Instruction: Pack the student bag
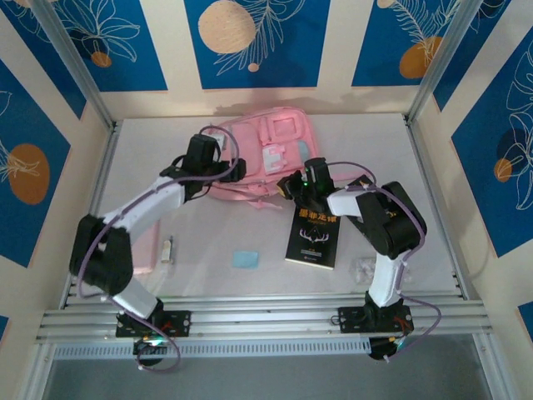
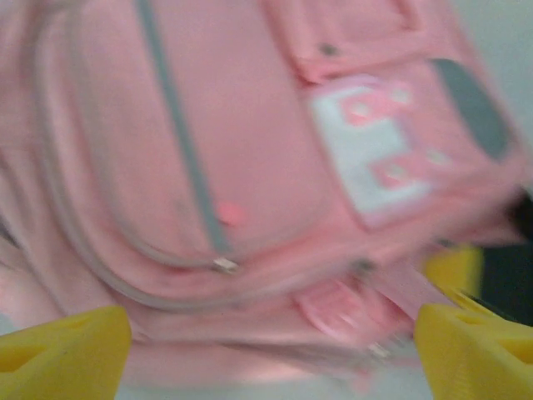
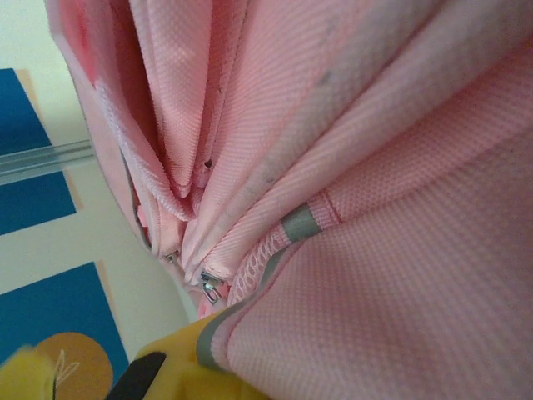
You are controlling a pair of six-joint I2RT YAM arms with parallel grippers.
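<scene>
The student bag (image 1: 265, 148), a soft pink backpack with grey stripes and a white-pink patch, lies flat at the back of the table. My left gripper (image 1: 220, 169) is at its left side. In the left wrist view, which is blurred, the yellow fingers (image 2: 62, 352) stand wide apart and open, with the bag's front pocket (image 2: 250, 167) and lower edge between and ahead of them. My right gripper (image 1: 303, 180) is at the bag's near right edge. In the right wrist view it (image 3: 200, 367) is shut, with grey-trimmed pink fabric (image 3: 358, 250) pinched against its yellow finger (image 3: 166, 375).
A black book (image 1: 312, 236) lies just in front of the right gripper. A small blue piece (image 1: 246, 259) sits mid-table. A flat pink pencil case (image 1: 146, 250) and a small white item (image 1: 169, 250) lie by the left arm. A clear item (image 1: 364, 268) rests near the right arm's base.
</scene>
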